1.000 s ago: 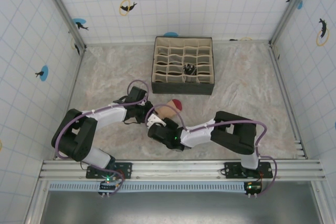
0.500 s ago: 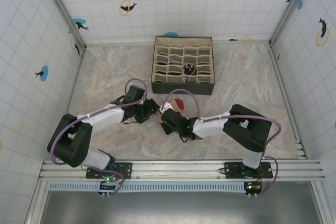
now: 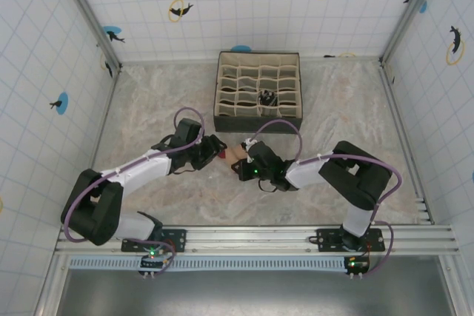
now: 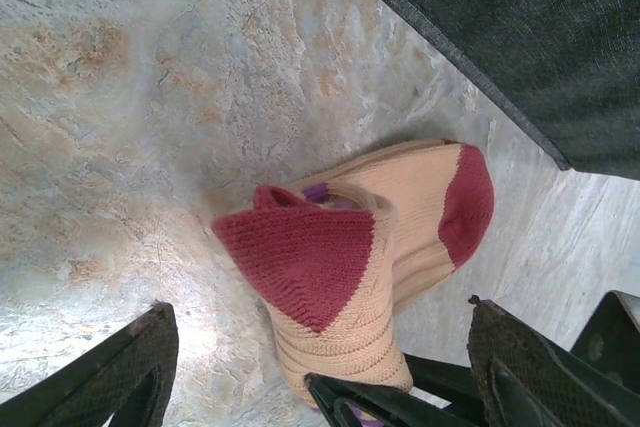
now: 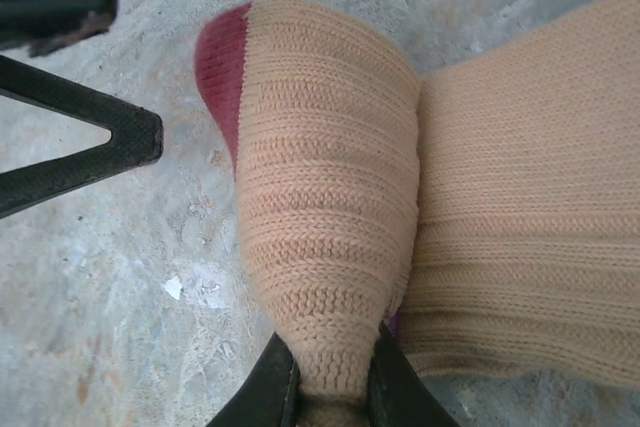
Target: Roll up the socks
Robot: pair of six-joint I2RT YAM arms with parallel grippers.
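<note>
Top view: the peach knit sock with dark red toe [image 3: 235,153] lies mid-way across the marbled surface [image 3: 148,101], just before the dark fabric divider box [image 3: 259,125]. 1 cell holds what may be a black-and-white striped sock [image 3: 266,98].
Left wrist: the left tool [image 4: 318,347] gapes wide astride the peach sock.
Right wrist: the right tool [image 5: 325,382] pinches its fold.

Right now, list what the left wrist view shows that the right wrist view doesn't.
Left wrist view: the dark fabric wall of the organizer box beyond the peach sock, a dark red flap folded over the sock with a bit of purple behind it, and the left gripper open, its fingers standing clear of the sock on either side.
Right wrist view: the right gripper pinched shut on a ribbed fold of the sock.
Both: the peach sock with a dark red patch, lying on the marbled table.
</note>
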